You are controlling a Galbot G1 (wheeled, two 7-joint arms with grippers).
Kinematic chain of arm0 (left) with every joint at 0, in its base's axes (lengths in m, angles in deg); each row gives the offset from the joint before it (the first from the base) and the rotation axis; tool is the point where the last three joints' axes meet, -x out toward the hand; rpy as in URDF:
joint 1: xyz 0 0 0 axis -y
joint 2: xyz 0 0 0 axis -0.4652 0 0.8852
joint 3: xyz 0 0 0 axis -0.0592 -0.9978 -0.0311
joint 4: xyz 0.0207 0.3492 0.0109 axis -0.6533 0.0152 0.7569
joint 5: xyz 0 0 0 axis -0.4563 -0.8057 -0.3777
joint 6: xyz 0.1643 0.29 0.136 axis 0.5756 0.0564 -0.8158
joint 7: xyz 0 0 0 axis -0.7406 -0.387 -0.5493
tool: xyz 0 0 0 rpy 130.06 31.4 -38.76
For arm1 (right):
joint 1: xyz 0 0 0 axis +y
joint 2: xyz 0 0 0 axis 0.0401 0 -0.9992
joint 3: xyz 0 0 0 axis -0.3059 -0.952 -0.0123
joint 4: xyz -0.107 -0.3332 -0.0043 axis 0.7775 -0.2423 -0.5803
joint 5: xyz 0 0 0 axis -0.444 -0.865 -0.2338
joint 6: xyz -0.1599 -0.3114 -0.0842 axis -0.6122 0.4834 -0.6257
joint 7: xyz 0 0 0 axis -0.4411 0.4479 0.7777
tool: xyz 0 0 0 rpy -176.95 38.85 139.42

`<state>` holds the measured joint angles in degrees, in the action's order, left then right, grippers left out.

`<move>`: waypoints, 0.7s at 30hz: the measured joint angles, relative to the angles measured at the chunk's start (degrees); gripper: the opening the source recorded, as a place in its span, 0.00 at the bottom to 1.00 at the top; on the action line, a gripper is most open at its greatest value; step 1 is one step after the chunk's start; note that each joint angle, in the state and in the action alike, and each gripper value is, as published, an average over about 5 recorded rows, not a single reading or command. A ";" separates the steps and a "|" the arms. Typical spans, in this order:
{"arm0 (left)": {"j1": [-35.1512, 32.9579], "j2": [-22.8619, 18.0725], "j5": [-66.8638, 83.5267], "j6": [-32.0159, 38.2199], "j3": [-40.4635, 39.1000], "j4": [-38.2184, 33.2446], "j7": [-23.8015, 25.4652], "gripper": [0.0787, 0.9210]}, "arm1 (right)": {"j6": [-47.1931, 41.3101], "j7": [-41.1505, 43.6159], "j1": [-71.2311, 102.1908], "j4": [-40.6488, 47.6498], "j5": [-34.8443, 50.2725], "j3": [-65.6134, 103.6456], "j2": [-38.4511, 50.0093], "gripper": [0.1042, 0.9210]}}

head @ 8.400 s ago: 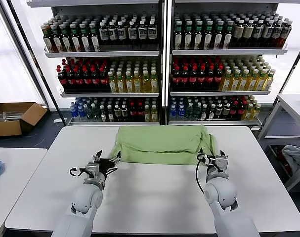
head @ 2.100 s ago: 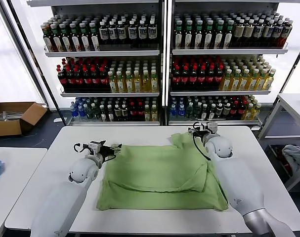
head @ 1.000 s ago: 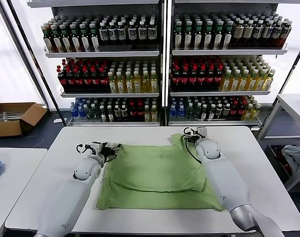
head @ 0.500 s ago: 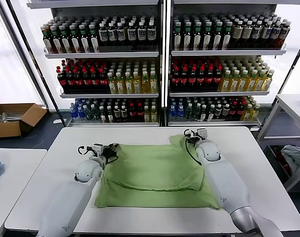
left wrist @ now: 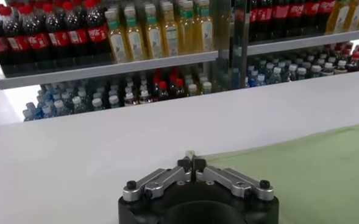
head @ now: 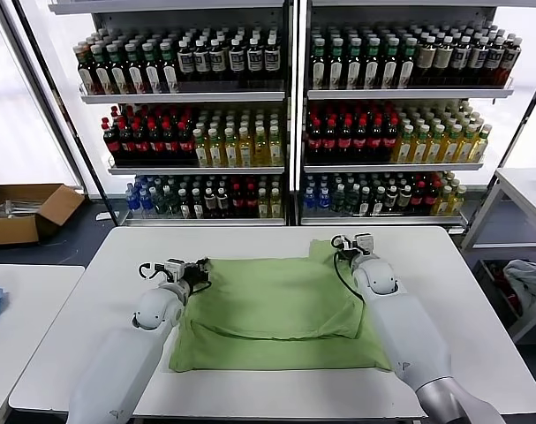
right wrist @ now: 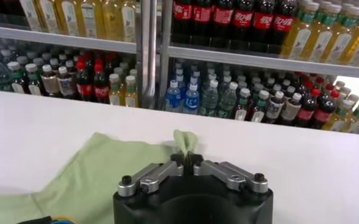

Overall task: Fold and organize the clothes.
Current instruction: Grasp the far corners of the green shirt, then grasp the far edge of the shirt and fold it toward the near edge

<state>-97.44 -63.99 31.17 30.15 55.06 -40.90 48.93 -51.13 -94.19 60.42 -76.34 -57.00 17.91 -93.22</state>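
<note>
While the green shirt (head: 276, 309) lies folded across the middle of the white tabletop (head: 479, 336) in the head view, my left hand (head: 200, 268) is clenched on its upper-left corner, and my right hand (head: 343, 244) pinches a raised tuft of the fabric at its upper-right corner, below the bottle shelves (head: 285, 93)

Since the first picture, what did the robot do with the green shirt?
Both end effectors, left and right, brought the green shirt from the table's far side toward the robot, to the middle of the table. Each pinches a far corner of the fabric. Lately the shirt hardly moved. The bottle shelves are unchanged.
</note>
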 measured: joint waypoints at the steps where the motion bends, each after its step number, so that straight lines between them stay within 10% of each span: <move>1: 0.00 -0.11 -0.20 0.37 0.08 -0.13 0.00 0.01 | 0.11 -0.04 0.11 -0.39 0.01 0.24 0.02 0.00; 21: -1.82 0.75 -2.35 7.53 1.67 -5.94 0.05 0.01 | 0.69 -1.56 5.29 -14.12 2.28 3.62 2.04 0.00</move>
<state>-99.26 -63.24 28.82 37.68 56.72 -46.84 48.98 -50.44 -95.75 65.71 -90.46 -54.73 21.53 -91.18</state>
